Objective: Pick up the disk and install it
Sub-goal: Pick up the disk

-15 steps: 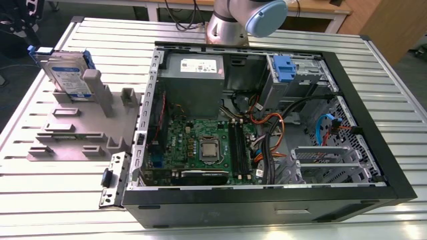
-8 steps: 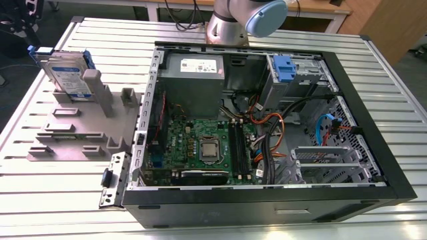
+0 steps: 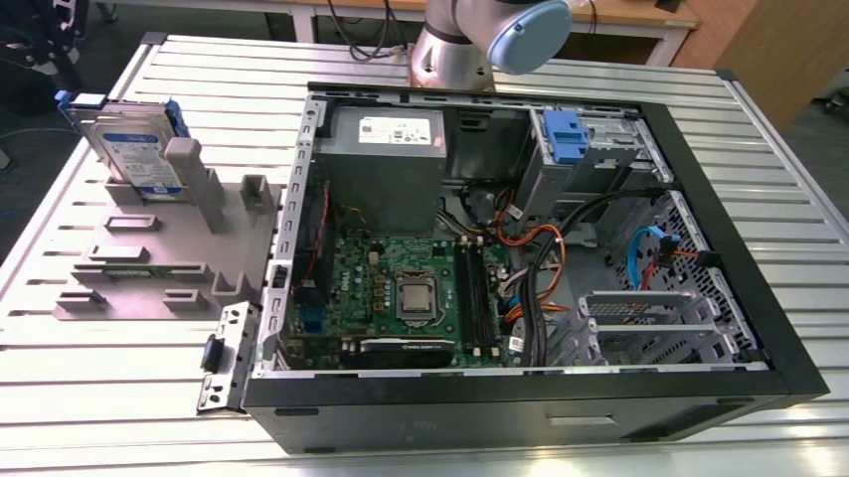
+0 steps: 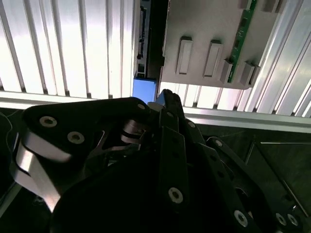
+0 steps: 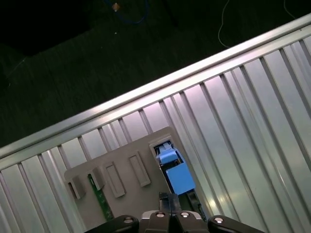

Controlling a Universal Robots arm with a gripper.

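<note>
At the exterior view's left the disk (image 3: 133,149) stood on edge in a grey stand (image 3: 146,268) on the ribbed tabletop (image 3: 80,397), with nothing touching it. In the first wrist view the end effector (image 5: 167,198) hung above that stand. It looked pressed together on nothing, aimed at the disk's blue bracket but apart from it. Further right lay the open computer case (image 3: 531,402). As I judged it, nothing was done yet: both the pick-up and the installing were left.

Silver arm (image 3: 448,55) with a pale-blue joint cap (image 3: 528,30); black linked hand (image 4: 165,104) studded with silver screws (image 4: 175,195).
</note>
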